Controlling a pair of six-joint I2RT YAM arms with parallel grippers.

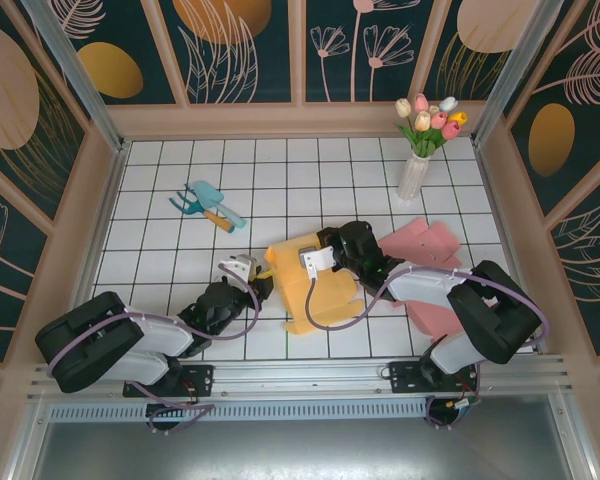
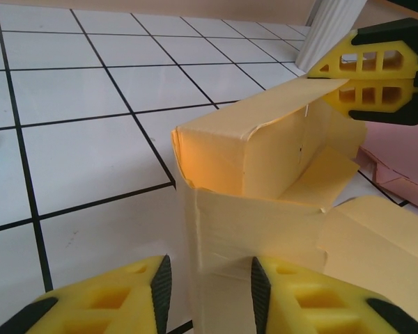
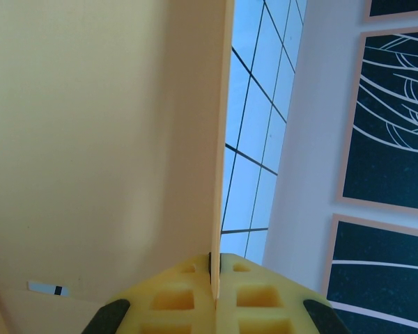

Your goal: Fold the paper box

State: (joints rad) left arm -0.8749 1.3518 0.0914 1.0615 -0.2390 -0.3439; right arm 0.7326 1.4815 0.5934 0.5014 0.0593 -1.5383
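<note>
The yellow paper box [image 1: 320, 298] lies half-formed in the middle of the tiled table. In the left wrist view one end of the box [image 2: 265, 160] stands up as an open hollow above a flat creased panel. My left gripper [image 2: 207, 285] is open at that panel's near edge, and the panel's left edge runs between the two yellow fingers [image 2: 118, 296]. From above, the left gripper [image 1: 260, 283] sits at the box's left side. My right gripper [image 3: 214, 268] is shut on the thin edge of a raised flap [image 3: 104, 139]. That right gripper [image 2: 376, 69] pinches the top flap at the box's far end.
Pink paper sheets [image 1: 430, 245] lie right of the box, with another pink piece [image 1: 435, 318] nearer the right arm. A white vase of tulips [image 1: 415, 175] stands at the back right. Blue toy garden tools [image 1: 210, 205] lie at the back left. Wooden walls [image 1: 300, 120] ring the table.
</note>
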